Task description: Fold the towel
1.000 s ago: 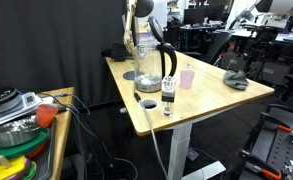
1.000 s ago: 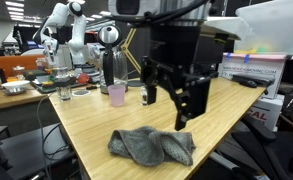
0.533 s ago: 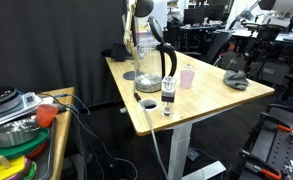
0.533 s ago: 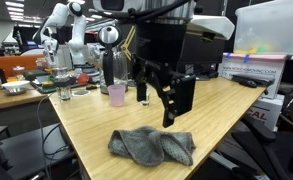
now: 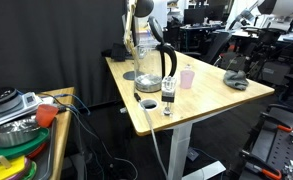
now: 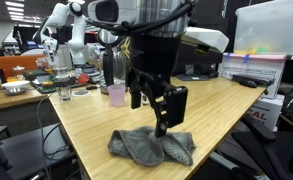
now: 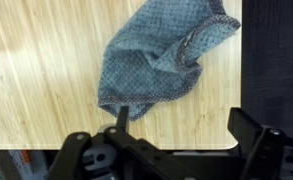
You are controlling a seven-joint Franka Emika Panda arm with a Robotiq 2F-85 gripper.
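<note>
Nearest to us in an exterior view, the towel (image 6: 151,147) lies bunched in a grey-green heap at the lower centre of the frame. It rests on the pale wooden counter (image 6: 86,128), close to the front edge. It is crumpled rather than flat, with folds running across it and its edges turned over. Right above it hangs the tool (image 6: 150,116), its two dark fingers (image 6: 137,98) spread apart with nothing between them. The lower fingertip comes very close to the top of the cloth in the picture, and we cannot tell whether it touches.

In the wrist view the tool (image 7: 161,140) fills the bottom of the frame, released, with one finger at the lower left and one at the lower right. The towel (image 7: 161,60) sits in the upper centre, its lowest corner pointing down toward the left finger. Its right side lies near the edge of the counter (image 7: 36,90), beyond which the frame is dark.

Farther back in the exterior view, a small pink cup (image 6: 117,95) stands upright at centre left, well apart from the towel. Behind it stands a dark kettle (image 6: 108,68), and to the left of that a clear glass (image 6: 64,92).

In an exterior view from farther off, we see the towel (image 5: 236,81) as a dark lump at the right end of the counter (image 5: 211,98). The pink cup (image 5: 187,78) stands near the middle, with the kettle (image 5: 167,65) to its left.
</note>
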